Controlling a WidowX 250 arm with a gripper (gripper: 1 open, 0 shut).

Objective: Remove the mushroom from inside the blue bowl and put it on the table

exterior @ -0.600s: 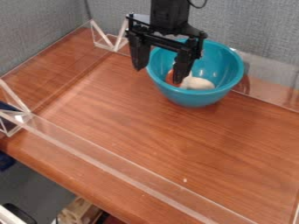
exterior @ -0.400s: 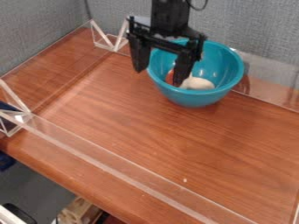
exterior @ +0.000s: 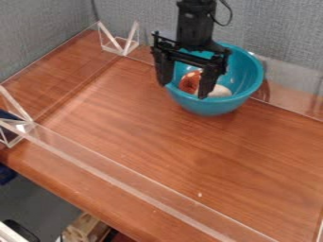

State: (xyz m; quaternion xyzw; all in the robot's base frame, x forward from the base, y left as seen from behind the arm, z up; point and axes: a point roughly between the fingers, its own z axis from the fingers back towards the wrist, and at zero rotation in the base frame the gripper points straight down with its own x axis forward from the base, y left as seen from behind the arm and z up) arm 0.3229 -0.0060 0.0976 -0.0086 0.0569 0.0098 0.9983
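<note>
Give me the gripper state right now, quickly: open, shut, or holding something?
Black gripper: open, jaws spread wide above the left part of the round teal-blue plastic bowl, the right finger in front of the small cream and orange-red toy mushroom; nothing gripped yet.

Open desk (exterior: 139,132) stretches left and front of the blue bowl (exterior: 243,95); low clear walls (exterior: 76,165) fence its edges.

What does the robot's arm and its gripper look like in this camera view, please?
The gripper is black throughout: a wide crossbar with two long, slim fingers hanging from its ends, like a fork with two prongs. Above it rises a narrow black wrist column, with what looks like a thin dark cable curling beside its top. No markings or coloured parts can be made out.
</note>
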